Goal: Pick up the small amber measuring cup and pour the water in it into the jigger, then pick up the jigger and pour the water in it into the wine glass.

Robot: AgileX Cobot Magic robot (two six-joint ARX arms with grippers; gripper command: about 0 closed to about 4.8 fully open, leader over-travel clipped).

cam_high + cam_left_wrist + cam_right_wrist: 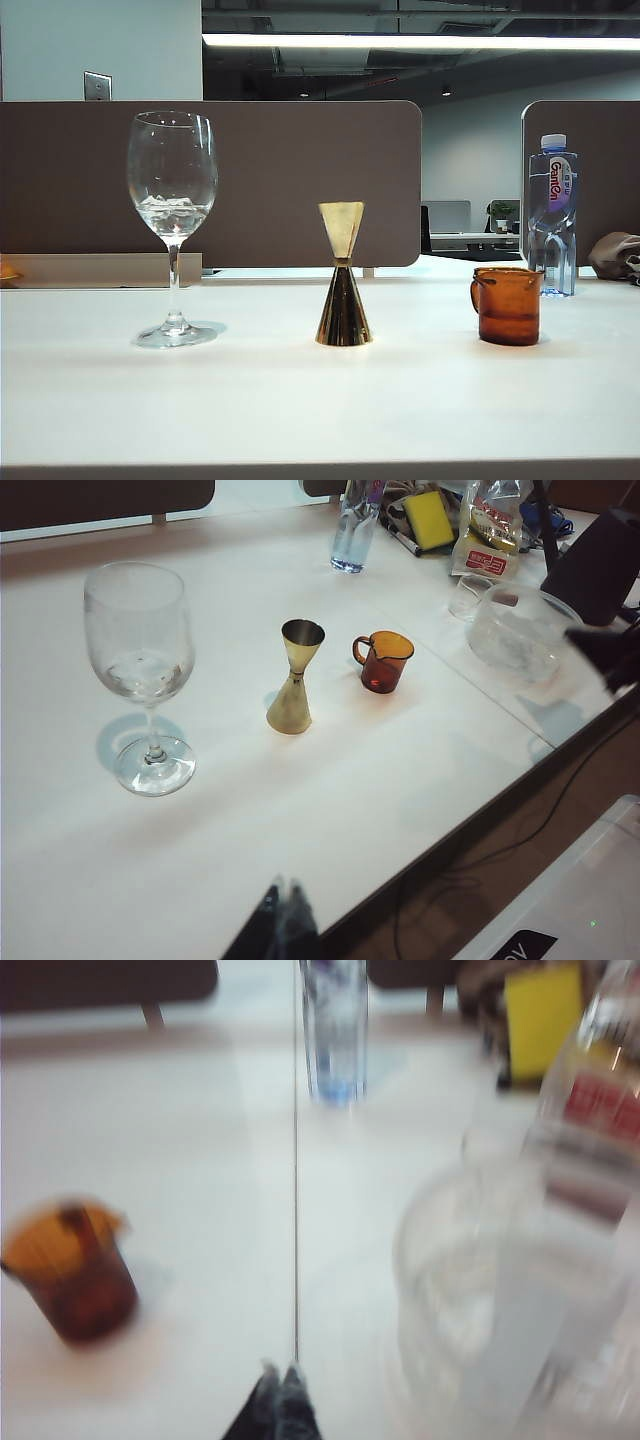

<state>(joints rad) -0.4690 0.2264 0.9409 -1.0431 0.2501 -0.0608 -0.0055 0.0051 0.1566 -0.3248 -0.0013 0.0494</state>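
Note:
The small amber measuring cup (508, 305) stands upright on the white table at the right; it also shows in both wrist views (383, 661) (70, 1275). The gold jigger (343, 274) (293, 677) stands in the middle, and the wine glass (172, 225) (141, 670), with a little water in its bowl, at the left. My left gripper (283, 888) is shut and empty near the table's front edge, well short of the jigger. My right gripper (281, 1370) is shut and empty, off to the side of the amber cup. Neither gripper appears in the exterior view.
A clear plastic water bottle (553, 213) (334, 1028) stands behind the amber cup. A large clear glass bowl (520, 632) (500, 1290), a small clear cup (468, 596), a yellow sponge (429, 518) and a bag (488, 530) crowd the table's right end. Brown partitions (300, 180) back the table.

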